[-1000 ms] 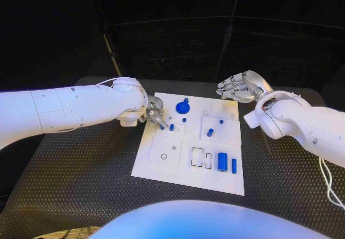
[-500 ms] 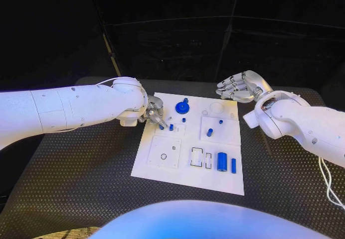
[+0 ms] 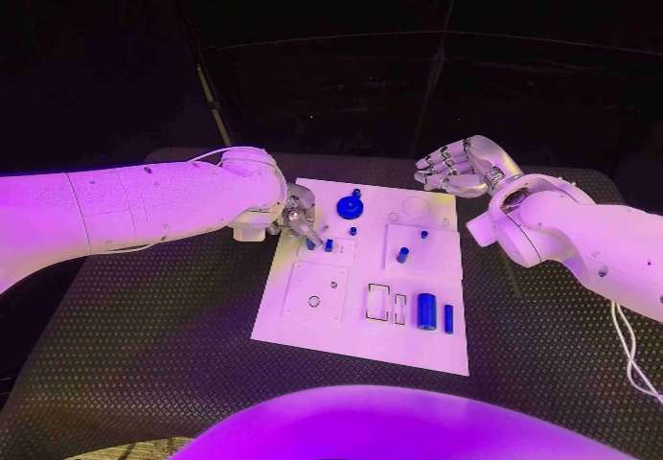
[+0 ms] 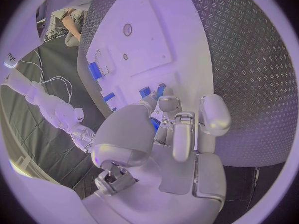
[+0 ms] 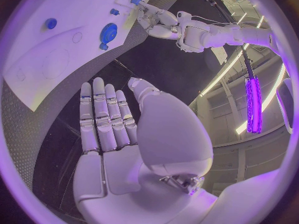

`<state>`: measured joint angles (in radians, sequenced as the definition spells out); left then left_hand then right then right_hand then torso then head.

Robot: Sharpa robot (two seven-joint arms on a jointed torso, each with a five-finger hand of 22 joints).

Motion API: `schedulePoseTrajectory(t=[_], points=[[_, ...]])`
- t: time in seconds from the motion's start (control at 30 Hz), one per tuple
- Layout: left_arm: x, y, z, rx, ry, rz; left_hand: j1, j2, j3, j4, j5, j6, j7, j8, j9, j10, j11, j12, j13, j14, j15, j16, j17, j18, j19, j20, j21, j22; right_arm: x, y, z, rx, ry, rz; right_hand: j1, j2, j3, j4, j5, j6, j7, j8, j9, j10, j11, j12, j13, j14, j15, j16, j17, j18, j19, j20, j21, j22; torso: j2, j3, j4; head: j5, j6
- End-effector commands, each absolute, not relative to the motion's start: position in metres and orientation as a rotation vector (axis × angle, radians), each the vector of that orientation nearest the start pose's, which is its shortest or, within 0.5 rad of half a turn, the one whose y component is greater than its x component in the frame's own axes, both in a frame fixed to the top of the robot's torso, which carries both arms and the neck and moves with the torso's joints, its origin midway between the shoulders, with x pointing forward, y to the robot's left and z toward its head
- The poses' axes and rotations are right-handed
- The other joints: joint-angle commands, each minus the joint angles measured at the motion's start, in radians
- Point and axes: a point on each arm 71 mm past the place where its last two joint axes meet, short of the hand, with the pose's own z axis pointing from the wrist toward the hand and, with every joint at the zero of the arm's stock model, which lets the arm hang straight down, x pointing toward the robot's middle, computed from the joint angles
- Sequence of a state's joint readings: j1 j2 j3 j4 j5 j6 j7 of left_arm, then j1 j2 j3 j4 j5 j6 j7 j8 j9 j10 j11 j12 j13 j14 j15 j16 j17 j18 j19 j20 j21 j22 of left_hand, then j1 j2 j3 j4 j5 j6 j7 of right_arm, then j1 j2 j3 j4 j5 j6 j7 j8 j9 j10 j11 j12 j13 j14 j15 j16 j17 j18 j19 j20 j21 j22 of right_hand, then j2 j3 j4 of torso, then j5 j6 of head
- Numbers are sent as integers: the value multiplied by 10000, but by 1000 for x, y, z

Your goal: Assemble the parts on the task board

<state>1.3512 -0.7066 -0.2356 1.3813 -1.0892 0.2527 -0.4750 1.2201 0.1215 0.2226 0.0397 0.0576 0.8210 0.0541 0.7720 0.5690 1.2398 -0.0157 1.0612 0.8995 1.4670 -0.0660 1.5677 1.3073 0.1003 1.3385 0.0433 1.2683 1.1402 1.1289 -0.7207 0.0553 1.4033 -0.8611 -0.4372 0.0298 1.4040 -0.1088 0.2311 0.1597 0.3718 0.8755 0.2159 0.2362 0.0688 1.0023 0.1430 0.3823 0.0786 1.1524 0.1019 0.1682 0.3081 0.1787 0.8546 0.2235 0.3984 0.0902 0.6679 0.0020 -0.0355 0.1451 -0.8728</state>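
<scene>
Nothing has moved since a second ago. Left silver hand (image 3: 299, 218) rests at the white rectangular task board's (image 3: 346, 331) left edge, fingertips (image 4: 163, 90) pinching a small blue peg (image 3: 328, 245). Right silver hand (image 3: 456, 165) hovers beyond the board's far right corner, fingers straight, holding nothing. A blue round gear (image 3: 349, 205) and blue cylinder (image 3: 427, 309) sit on the board.

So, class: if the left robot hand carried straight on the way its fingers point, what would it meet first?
Probably the small blue part just past the left robot hand's fingertips, standing on the task board; depth is unclear, so contact cannot be judged.
</scene>
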Motion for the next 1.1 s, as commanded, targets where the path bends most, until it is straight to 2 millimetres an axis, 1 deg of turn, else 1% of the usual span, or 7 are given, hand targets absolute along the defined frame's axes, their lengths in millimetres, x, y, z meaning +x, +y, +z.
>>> schedulePoseTrajectory(t=[0.03,0.37,0.57,1.1], points=[[493,194,-238,762,24654,-2679,72,-56,425,-390,-18,-32,-46,12,-10,35,-35,2,-6,1038,-70,31,2635,-48,27,-31,31,-1,510,-180,-189,4684,16099,10246,-106,25,28,49,19,-41,31,-52,3,4,74,-44,-10,60,4,-44,-14,44,42,-5,-59,-15,-3,3,-3,-9,2],[491,195,-240,857,24802,-2633,70,-65,430,-396,-17,-29,-49,15,-7,34,-36,-2,-11,1038,-69,31,2635,-49,27,-31,31,1,510,-180,-190,4684,16114,10241,-106,25,28,49,19,-41,31,-52,3,4,74,-44,-10,60,4,-44,-14,44,42,-5,-59,-15,-4,3,6,-15,2],[491,195,-240,854,24809,-2630,70,-65,430,-396,-17,-29,-49,15,-7,34,-36,-2,-11,1038,-69,31,2635,-49,27,-31,31,1,510,-180,-190,4684,16116,10239,-106,25,28,49,19,-41,31,-52,3,4,74,-44,-10,60,4,-44,-14,44,42,-5,-59,-15,-7,5,-2,-7,2],[489,195,-241,906,24884,-2626,79,-98,513,-463,-15,-2,-68,39,12,70,-52,15,-1,1038,-77,31,2635,-59,56,-35,63,54,510,-180,-190,4689,16122,10229,-98,25,31,39,19,-43,31,-52,3,5,73,-44,-23,65,3,-55,-20,45,49,-5,-71,-21,-5,3,2,-8,2]])
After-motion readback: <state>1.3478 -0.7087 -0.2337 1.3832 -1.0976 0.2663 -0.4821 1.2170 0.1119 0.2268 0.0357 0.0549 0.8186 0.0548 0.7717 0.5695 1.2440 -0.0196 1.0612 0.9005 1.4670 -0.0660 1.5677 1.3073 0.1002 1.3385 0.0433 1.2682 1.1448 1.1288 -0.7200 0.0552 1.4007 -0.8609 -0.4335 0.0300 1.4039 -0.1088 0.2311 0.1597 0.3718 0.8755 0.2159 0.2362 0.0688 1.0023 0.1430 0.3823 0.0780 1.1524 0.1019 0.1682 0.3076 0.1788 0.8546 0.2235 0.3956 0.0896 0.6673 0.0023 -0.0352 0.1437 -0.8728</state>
